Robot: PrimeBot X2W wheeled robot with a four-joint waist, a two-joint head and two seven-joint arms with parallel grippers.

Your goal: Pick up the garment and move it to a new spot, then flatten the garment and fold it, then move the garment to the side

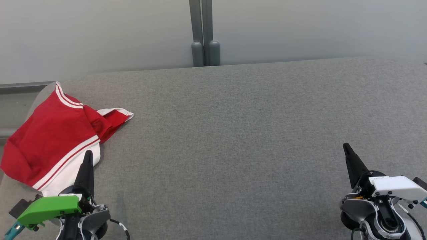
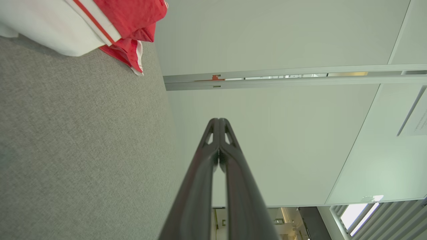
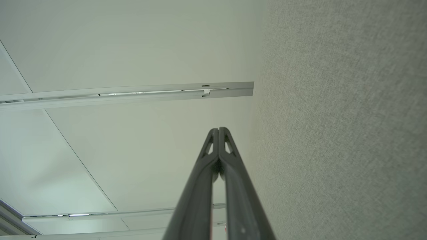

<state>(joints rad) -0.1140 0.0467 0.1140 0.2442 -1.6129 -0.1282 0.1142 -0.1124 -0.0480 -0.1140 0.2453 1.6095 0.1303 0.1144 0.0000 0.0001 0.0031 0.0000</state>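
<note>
While both arms sit at the near edge, the red garment with white stripes (image 1: 50,140) lies crumpled at the far-left corner of the grey fabric worktop (image 1: 240,133), its left side hanging over the edge. Left gripper (image 1: 88,156): jaws pressed together, holding nothing; the tip overlaps the garment's white hem in the head view, but the left wrist view shows it clear of the cloth. Right gripper (image 1: 346,147): jaws pressed together, holding nothing, over bare worktop well right of the garment.

1 garment (image 1: 50,136), 2 pincers (L pincer (image 1: 88,153), R pincer (image 1: 345,145)), 1 grey tbl (image 1: 233,140).
</note>
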